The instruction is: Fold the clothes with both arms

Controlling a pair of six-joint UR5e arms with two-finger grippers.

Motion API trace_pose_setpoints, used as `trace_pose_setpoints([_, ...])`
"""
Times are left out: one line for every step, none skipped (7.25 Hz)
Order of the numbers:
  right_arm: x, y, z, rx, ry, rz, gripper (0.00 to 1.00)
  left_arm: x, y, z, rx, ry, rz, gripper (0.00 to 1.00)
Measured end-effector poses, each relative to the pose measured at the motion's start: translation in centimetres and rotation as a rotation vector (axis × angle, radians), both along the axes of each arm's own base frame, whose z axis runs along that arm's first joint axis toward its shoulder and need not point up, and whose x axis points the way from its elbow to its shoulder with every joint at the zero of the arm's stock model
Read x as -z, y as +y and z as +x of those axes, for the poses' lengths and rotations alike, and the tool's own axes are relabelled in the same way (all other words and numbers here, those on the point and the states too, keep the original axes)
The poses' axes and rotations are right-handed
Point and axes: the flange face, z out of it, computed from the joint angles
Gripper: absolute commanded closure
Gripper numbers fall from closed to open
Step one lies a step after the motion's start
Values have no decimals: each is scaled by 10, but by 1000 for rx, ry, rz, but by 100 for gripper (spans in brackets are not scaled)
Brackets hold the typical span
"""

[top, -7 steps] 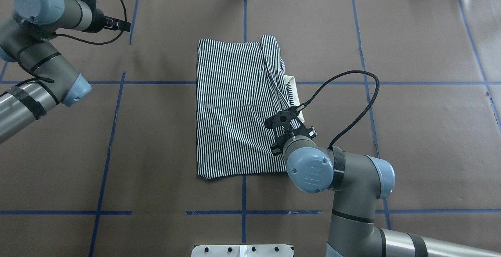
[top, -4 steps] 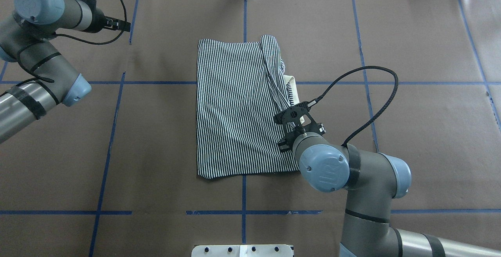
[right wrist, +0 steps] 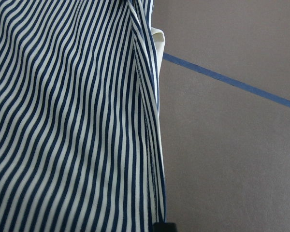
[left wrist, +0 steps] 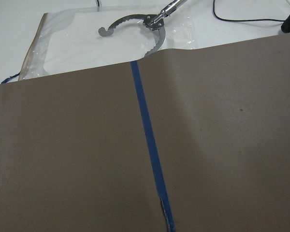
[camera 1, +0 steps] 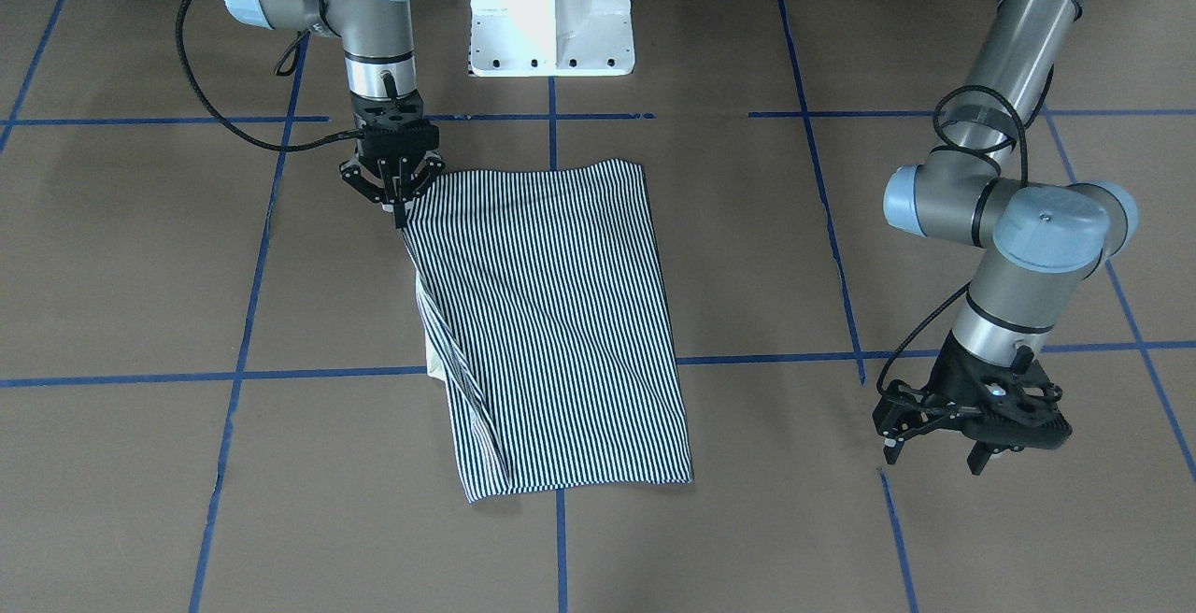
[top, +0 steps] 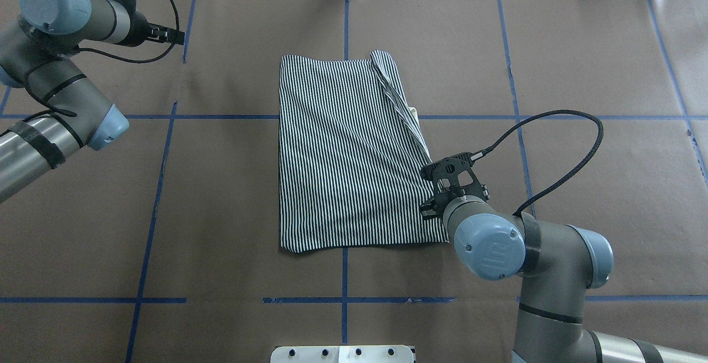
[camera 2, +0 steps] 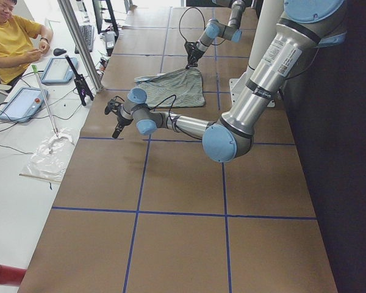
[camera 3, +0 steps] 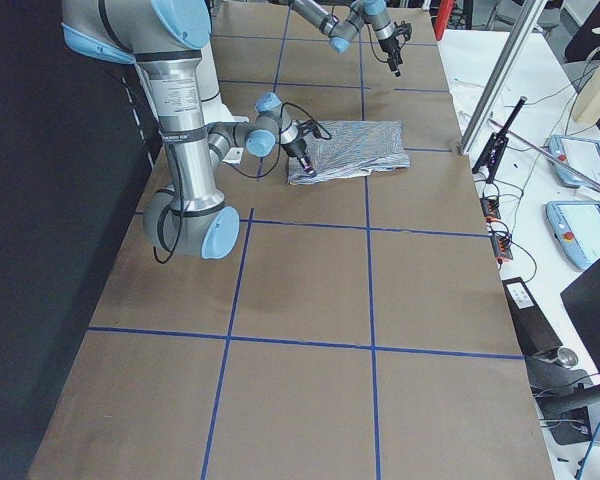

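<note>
The polo shirt [top: 343, 153] lies in the middle of the table [top: 581, 47] as a striped rectangle, already folded down lengthwise, and from where I stand the trouble is that only one arm is on it. The right arm [top: 553, 241] leans over the shirt's corner nearest the robot on its right. The left arm [top: 55, 92] is parked well away at the far left, above bare brown paper. The right gripper [camera 1: 400, 206] has its fingers drawn together on that corner, clamped on the hem. The left gripper [camera 1: 934, 454] hangs with its fingers apart, holding nothing. With nothing pinning the opposite side, I'd expect a sideways pull to drag the whole shirt across the smooth paper instead of turning a fold, so the rectangle would skew. The right edge already looks uneven: a narrow flap [top: 395, 92] runs along it in a raised ridge, and a tug from one corner could bunch it further. A sliver of the cream collar [top: 412, 111] pokes out past that edge — likely to end up showing, or creased, if the next fold goes over it. The pinch also looks thin, so the fabric may slip free mid-lift.
</note>
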Motion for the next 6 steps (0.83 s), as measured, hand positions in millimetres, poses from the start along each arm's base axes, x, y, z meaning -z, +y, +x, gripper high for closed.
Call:
trace_pose_setpoints([2,-2,0,0,-5,0,0,0,0,0,0,1,0,0])
trace_pose_setpoints([8,-11,5,-5,-17,-2,0,1,0,0,0,1,1,0])
trace_pose_setpoints([21,-26,10,-6,-36,-7,0,1,0,0,0,1,2,0])
trace_pose_setpoints([39,-48,10,-5,-51,-7,0,2,0,-1,0,2,3,0])
trace_pose_setpoints([52,-80,0,-5,-42,-3,0,2,1,0,-6,6,1,0])
trace_pose_setpoints([60,-112,-13,-1,-20,-7,0,2,1,1,-17,12,-3,0])
